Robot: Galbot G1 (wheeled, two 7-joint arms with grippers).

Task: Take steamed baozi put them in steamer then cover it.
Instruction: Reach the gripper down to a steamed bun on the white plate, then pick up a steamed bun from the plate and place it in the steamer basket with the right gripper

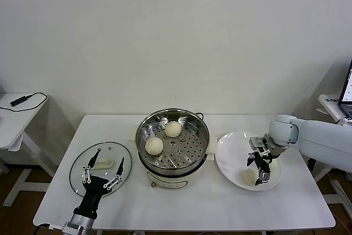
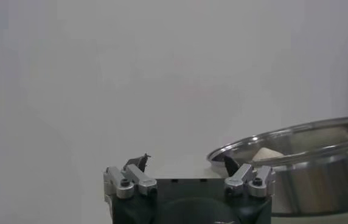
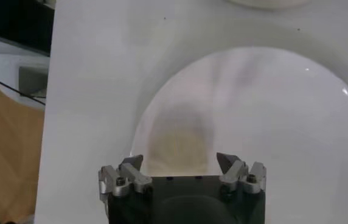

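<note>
My head camera looks forward and down over the whole desk (image 1: 181, 202) from well back. My left wrist camera sits low, facing level past the steamer (image 2: 320, 164), which the head view shares. My right wrist camera looks straight down, close over the white plate (image 3: 295, 109), also in the head view.

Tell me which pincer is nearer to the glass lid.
Left. The left pincer hovers open directly over the glass lid; the right pincer is across the steamer, over the white plate.

Right gripper (image 1: 262, 164) hides part of baozi (image 1: 250, 176); plate (image 3: 320, 122) blurred, cut off.
</note>
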